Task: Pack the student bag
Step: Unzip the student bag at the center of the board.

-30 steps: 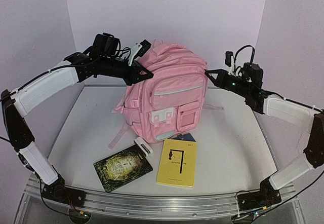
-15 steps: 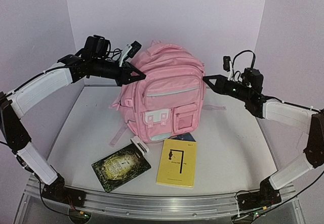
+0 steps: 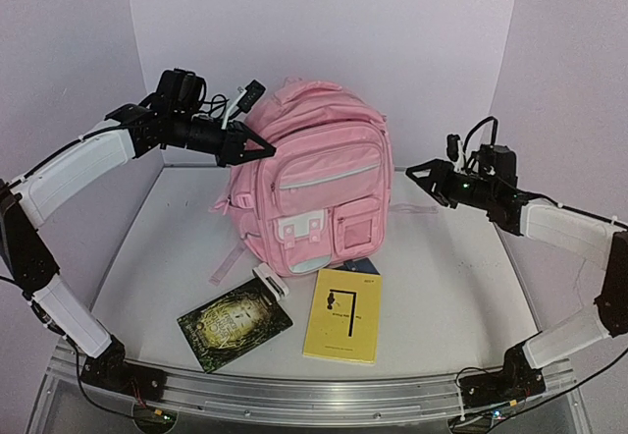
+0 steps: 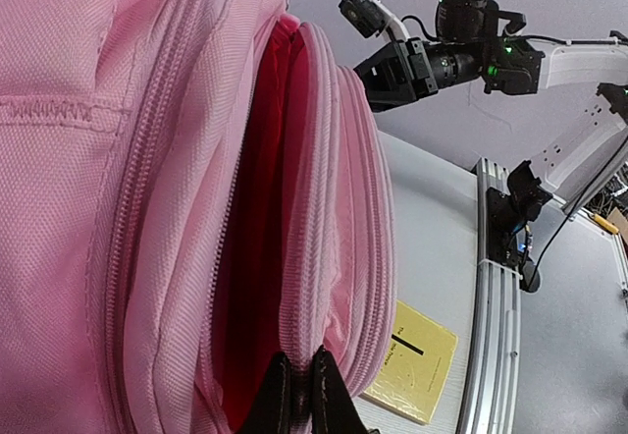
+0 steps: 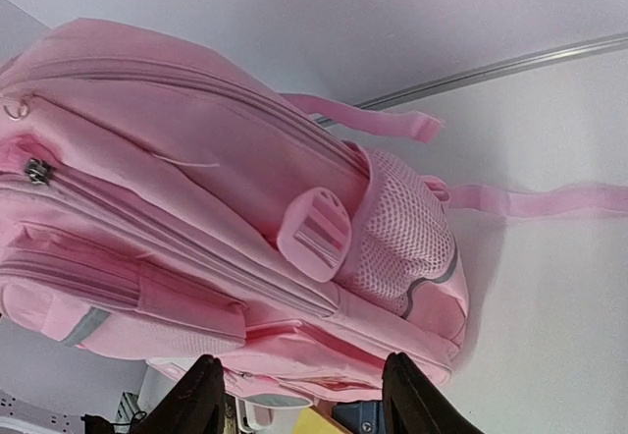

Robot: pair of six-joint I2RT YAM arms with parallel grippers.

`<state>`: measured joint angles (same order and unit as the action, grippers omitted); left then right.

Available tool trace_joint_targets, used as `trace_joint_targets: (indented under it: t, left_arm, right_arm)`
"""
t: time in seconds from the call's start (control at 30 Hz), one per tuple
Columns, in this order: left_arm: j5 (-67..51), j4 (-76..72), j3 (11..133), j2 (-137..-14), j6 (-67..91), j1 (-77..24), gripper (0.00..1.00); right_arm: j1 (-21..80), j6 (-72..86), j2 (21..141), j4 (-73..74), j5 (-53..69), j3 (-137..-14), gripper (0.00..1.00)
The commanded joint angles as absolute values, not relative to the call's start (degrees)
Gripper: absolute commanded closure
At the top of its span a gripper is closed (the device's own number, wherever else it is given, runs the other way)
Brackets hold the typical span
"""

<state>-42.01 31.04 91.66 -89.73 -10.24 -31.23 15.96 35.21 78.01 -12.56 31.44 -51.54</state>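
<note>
The student bag (image 3: pixel 319 184), a big pink backpack, stands upright at the table's middle. My left gripper (image 3: pixel 263 149) is shut on the zip edge at its upper left corner. In the left wrist view the black fingertips (image 4: pixel 278 395) pinch that pink zip edge of the student bag (image 4: pixel 137 189), and the main compartment gapes beside them with a dark red lining. My right gripper (image 3: pixel 417 175) hangs open just right of the bag, apart from it. Its wrist view has the student bag (image 5: pixel 196 179) lying sideways beyond the spread fingers (image 5: pixel 201 395), with nothing between them.
A yellow book (image 3: pixel 343 328) and a dark book with gold pattern (image 3: pixel 235 328) lie in front of the bag. A small white object (image 3: pixel 276 284) rests by the dark book. A blue item (image 3: pixel 362 266) peeks from under the bag. Loose straps (image 5: pixel 530 198) trail on the table.
My right gripper has opened, let go of the bag's right side and drawn back to the right and down. The left gripper has pulled the bag's top slightly left.
</note>
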Motion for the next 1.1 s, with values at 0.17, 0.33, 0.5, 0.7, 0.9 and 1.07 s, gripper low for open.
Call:
trace_joint_targets:
  t: [0.17,0.33,0.5,0.7,0.9,1.07]
  left_arm:
    - [-48.3,34.5,94.3,-89.4,-9.4,-31.8,1.0]
    - [-48.3,37.8,96.5,-91.6,-10.8,-34.0,1.0]
    - [-46.9,39.3,96.3,-92.0,-11.7,-34.7,1.0]
    - [-46.8,39.4,96.0,-92.0,-11.9,-34.8,1.0]
    - [-46.4,39.5,96.0,-92.0,-12.2,-34.9,1.0]
    - [-46.0,39.6,96.2,-92.7,-12.4,-35.2,1.0]
  right_arm:
    - [20.9,31.0,75.6,-6.6,21.3,-63.0,0.5]
    - [26.6,25.6,78.7,0.3,13.6,-69.2,0.46]
    - [29.9,23.2,79.8,4.3,6.7,-74.6,0.39]
    - [31.5,18.8,82.9,13.3,-1.4,-81.6,0.35]
    - [32.7,15.6,85.7,19.7,-4.6,-87.9,0.3]
    - [34.3,14.9,86.9,21.6,-4.8,-91.9,0.26]
